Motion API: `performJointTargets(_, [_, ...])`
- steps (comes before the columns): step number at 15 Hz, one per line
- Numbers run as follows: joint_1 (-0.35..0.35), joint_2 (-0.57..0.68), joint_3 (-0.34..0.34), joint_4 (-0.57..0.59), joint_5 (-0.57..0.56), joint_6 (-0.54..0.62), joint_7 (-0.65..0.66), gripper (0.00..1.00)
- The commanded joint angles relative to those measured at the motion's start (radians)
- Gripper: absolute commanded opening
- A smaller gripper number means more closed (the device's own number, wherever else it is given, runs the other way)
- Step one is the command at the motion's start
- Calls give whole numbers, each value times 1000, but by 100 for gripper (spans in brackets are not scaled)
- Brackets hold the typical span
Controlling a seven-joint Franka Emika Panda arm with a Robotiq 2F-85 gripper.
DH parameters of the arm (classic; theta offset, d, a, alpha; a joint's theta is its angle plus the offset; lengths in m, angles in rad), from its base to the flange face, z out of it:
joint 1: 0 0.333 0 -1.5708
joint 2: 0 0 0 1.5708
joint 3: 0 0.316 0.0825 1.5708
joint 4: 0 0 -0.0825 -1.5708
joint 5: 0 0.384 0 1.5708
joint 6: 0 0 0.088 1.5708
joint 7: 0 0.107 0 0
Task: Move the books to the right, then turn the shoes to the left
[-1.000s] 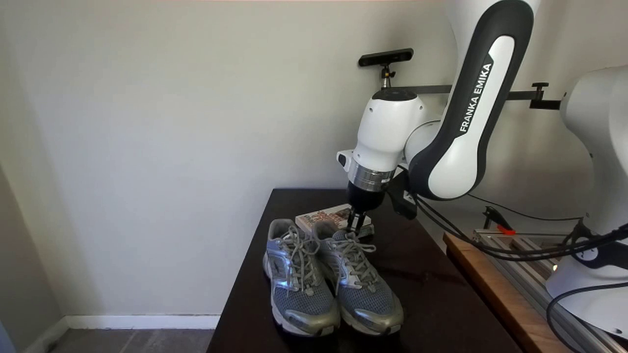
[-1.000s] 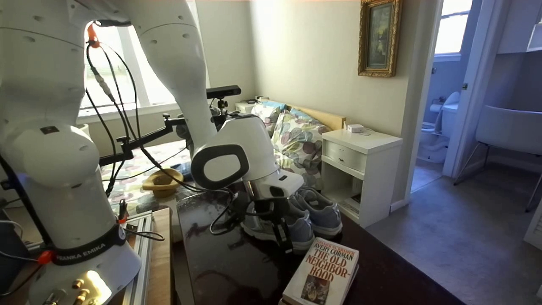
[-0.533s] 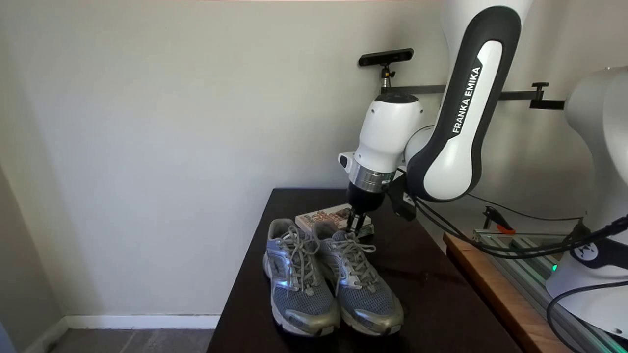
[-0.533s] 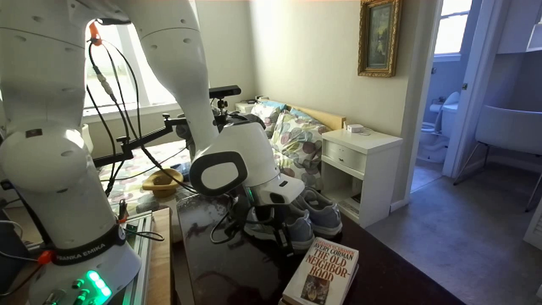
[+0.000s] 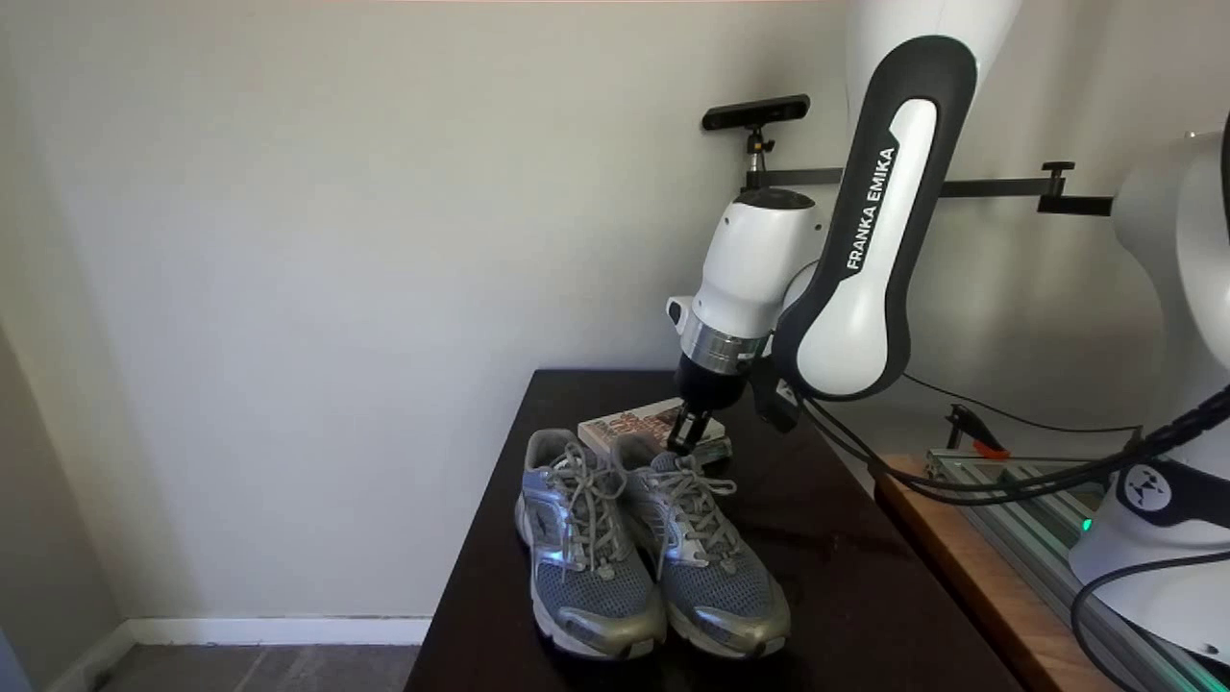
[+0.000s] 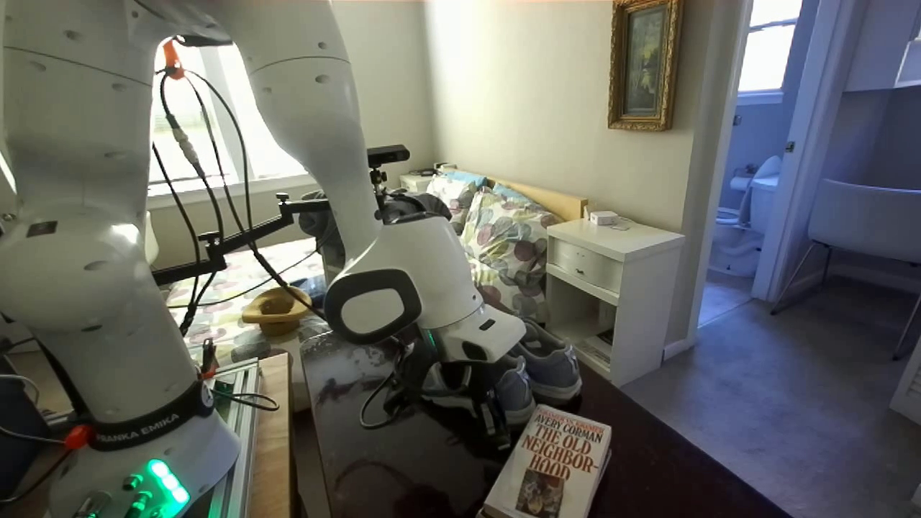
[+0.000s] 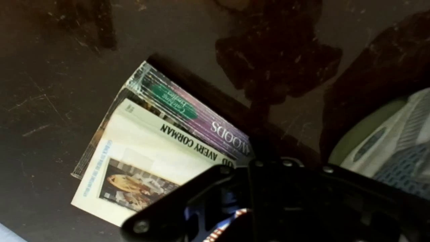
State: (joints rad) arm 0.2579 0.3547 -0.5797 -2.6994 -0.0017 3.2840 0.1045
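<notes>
Beyond the dark bench [image 6: 647, 460], patterned pillows [image 6: 507, 237] and a white nightstand [image 6: 651, 309] appear in an exterior view. The shoes [image 5: 588, 553] stand side by side at the near end, the books [image 5: 636, 421] farther off, just past their heels, in an exterior view. Only the wrist view shows the lower book's purple spine [image 7: 203, 117] clearly; the upper cover's title [image 6: 555, 450] reads in an exterior view. The fingers [image 5: 678, 445], closed together, hang just beside the books.
</notes>
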Motion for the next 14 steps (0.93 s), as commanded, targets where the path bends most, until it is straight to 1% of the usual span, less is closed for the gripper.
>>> performJointTargets(1, [-9, 61, 11, 30, 88, 35, -21, 0])
performJointTargets(6, [19, 117, -19, 54, 191, 44, 6, 0])
performJointTargets(9, [16, 130, -23, 68, 250, 48, 33, 0])
performJointTargets(10, [20, 124, -31, 69, 245, 43, 58, 0])
performJointTargets(11, [4, 109, -10, 70, 264, 36, 41, 0])
performJointTargets(12, [11, 93, -18, 68, 244, 18, 61, 0])
performJointTargets(14, [3, 49, -1, 68, 233, -27, 68, 0])
